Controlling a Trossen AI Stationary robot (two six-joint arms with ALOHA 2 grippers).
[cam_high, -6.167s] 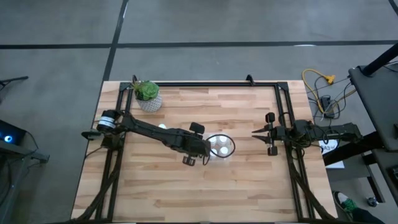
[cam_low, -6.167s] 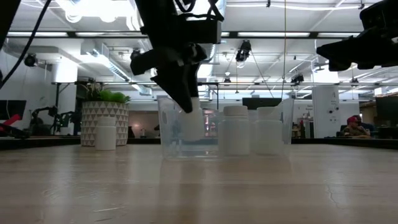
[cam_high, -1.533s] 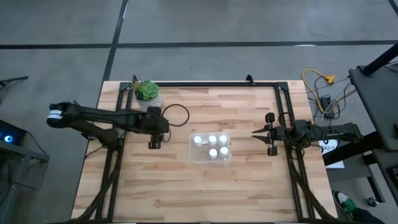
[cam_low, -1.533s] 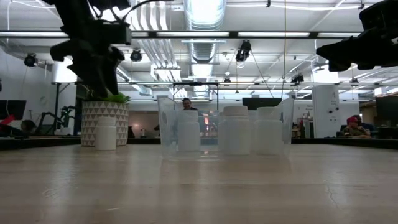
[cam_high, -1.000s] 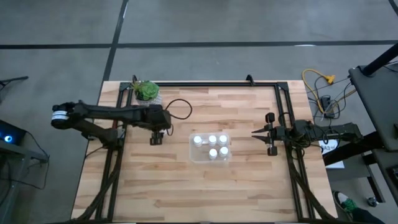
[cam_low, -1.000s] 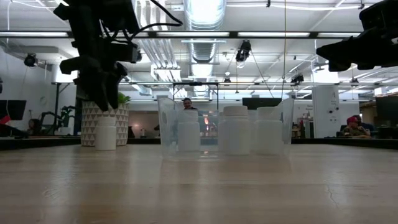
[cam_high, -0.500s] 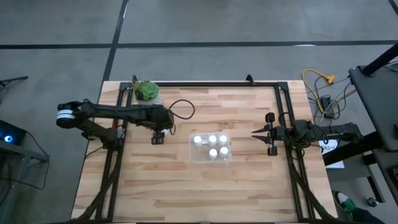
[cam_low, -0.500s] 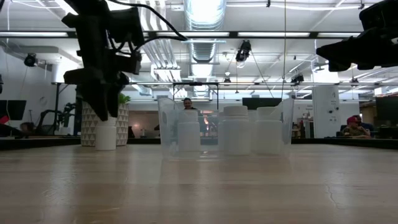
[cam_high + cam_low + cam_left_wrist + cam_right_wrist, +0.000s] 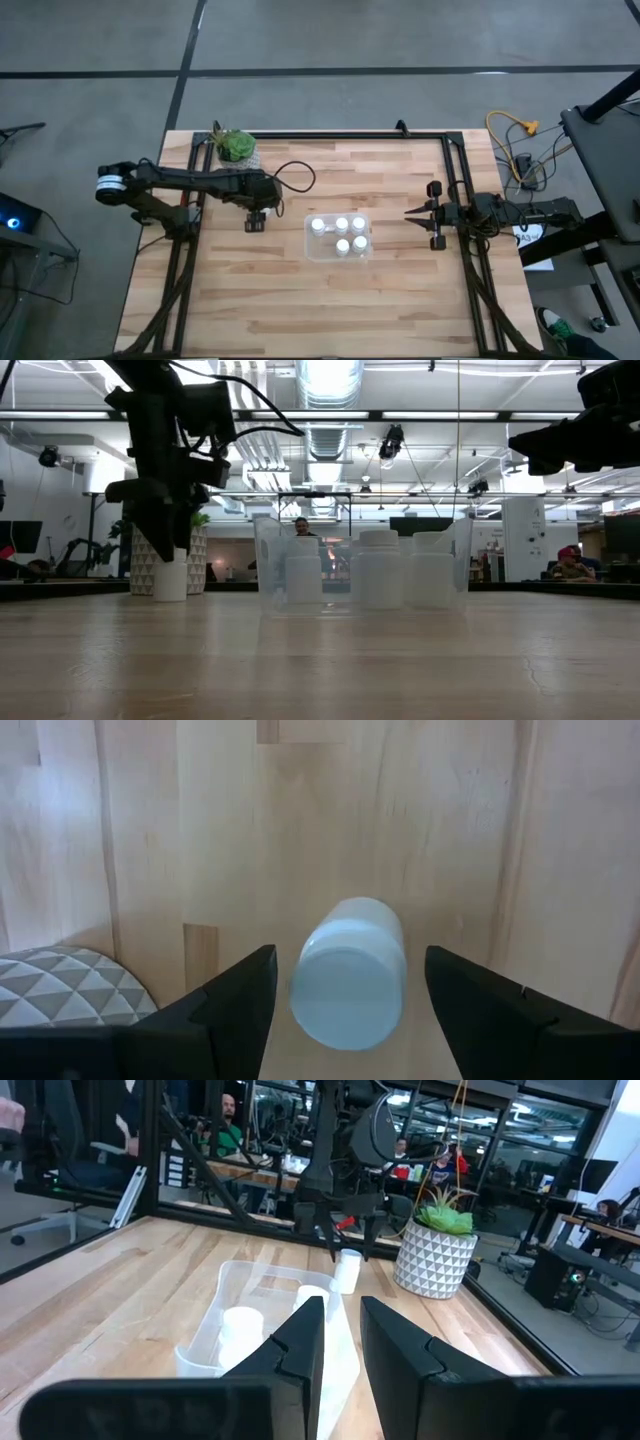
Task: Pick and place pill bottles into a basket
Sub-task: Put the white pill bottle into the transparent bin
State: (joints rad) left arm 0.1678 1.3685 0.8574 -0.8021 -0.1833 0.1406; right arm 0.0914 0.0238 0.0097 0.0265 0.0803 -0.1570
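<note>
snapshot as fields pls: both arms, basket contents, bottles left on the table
left gripper: open, fingers either side of the loose bottle, above it
right gripper: waiting at the table's right edge, fingers slightly apart, empty
basket: clear, mid-table, five bottles inside
loose bottle: upright on the table beside the plant pot
table: wood

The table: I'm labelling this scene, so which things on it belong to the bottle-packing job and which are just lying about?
Job:
- pill bottles in the basket
- loose pill bottle between the open fingers of the left gripper
- clear basket
- right gripper, waiting at the table's right edge

Lying about:
- potted plant
- wooden table
</note>
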